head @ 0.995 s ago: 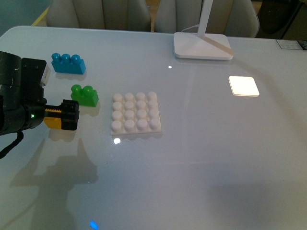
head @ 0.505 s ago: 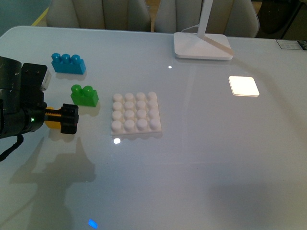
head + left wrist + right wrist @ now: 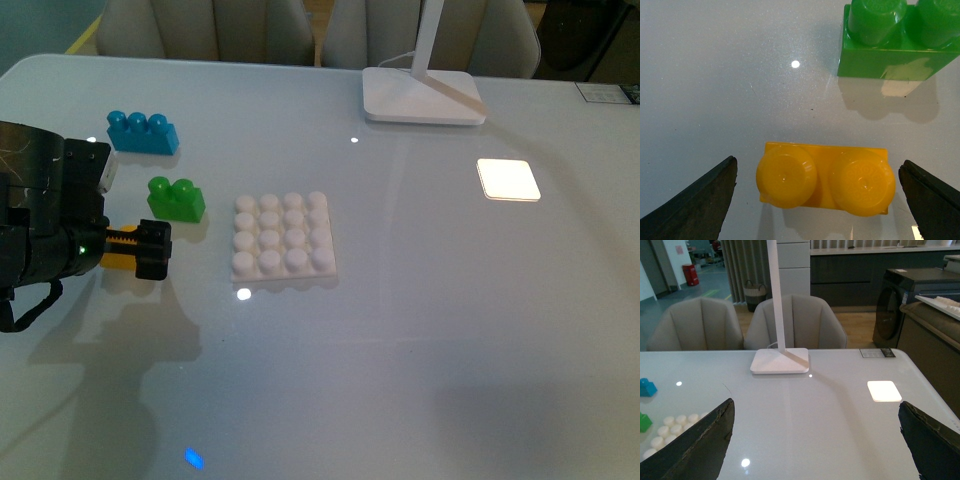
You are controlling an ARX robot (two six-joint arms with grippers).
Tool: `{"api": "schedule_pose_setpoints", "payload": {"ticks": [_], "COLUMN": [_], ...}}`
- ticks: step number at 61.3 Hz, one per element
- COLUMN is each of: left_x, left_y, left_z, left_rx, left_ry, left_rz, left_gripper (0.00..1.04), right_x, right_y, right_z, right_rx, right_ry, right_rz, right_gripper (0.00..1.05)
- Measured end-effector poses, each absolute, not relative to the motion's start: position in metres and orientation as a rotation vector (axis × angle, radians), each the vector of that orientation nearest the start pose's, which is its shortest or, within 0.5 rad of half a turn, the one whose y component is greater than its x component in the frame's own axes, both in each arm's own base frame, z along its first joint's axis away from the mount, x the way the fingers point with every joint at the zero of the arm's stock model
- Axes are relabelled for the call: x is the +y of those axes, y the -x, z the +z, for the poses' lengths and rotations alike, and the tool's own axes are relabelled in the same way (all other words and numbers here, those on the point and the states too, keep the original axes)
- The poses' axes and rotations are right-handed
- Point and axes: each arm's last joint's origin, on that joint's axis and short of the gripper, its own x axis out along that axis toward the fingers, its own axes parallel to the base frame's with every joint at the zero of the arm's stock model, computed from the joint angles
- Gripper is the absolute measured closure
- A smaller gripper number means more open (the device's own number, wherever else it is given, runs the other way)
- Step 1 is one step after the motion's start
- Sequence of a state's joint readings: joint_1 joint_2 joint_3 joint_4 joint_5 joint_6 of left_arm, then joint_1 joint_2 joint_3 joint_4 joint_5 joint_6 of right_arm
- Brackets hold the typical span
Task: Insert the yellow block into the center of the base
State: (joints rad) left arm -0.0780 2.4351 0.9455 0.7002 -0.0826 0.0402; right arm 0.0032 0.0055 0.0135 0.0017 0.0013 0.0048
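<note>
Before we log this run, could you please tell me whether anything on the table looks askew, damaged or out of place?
Nothing stands out. The yellow block sits upright, untouched, inside the open left hand; the green brick stands upright nearby, and the base lies flat.

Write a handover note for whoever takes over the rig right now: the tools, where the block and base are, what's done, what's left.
Left tool: open, one finger on each side of the yellow block, not touching it.
Right tool: open, holding nothing.
The yellow block lies on the table near the green brick. The base sits apart from both, its studs bare.
Done: left tool lined up on the block.
Left: close, lift, carry over, press onto the base's centre studs.
</note>
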Motion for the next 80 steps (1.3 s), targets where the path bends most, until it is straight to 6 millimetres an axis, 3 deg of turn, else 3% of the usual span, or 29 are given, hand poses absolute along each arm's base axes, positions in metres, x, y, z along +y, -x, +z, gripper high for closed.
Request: {"api": "schedule_pose_setpoints", "payload": {"ticks": [17,28,32,51,65,80], "left_x": [-0.026,-0.025,-0.025,-0.031,-0.055,-0.103], "left_y": [-0.37,-0.369,-0.369,-0.361,-0.359,-0.35], "left_z": [-0.038,-0.038,-0.038,-0.029,-0.001,0.028], "left_rx": [0.796,0.802,0.802,0.807,0.79,0.759], "left_ry": [-0.1,-0.096,-0.094,-0.072,-0.019,0.032], "left_rz": [0.0,0.015,0.018,0.019,0.028,-0.002], "left_gripper": [0.08,0.34,0.4,0.41,0.41,0.41], "right_x": [0.0,0.0,0.0,0.0,0.0,0.0], "right_y": [-0.097,-0.097,-0.097,-0.097,-0.097,-0.097], "right_z": [0.168,0.168,0.168,0.168,0.168,0.168], "right_rx": [-0.009,-0.009,-0.009,-0.009,-0.009,-0.009], "right_ry": [-0.005,-0.005,-0.005,-0.005,-0.005,-0.005], "right_rz": [0.002,0.002,0.002,0.002,0.002,0.002], "right_gripper": [0.09,0.09,0.09,0.09,0.09,0.09]}}
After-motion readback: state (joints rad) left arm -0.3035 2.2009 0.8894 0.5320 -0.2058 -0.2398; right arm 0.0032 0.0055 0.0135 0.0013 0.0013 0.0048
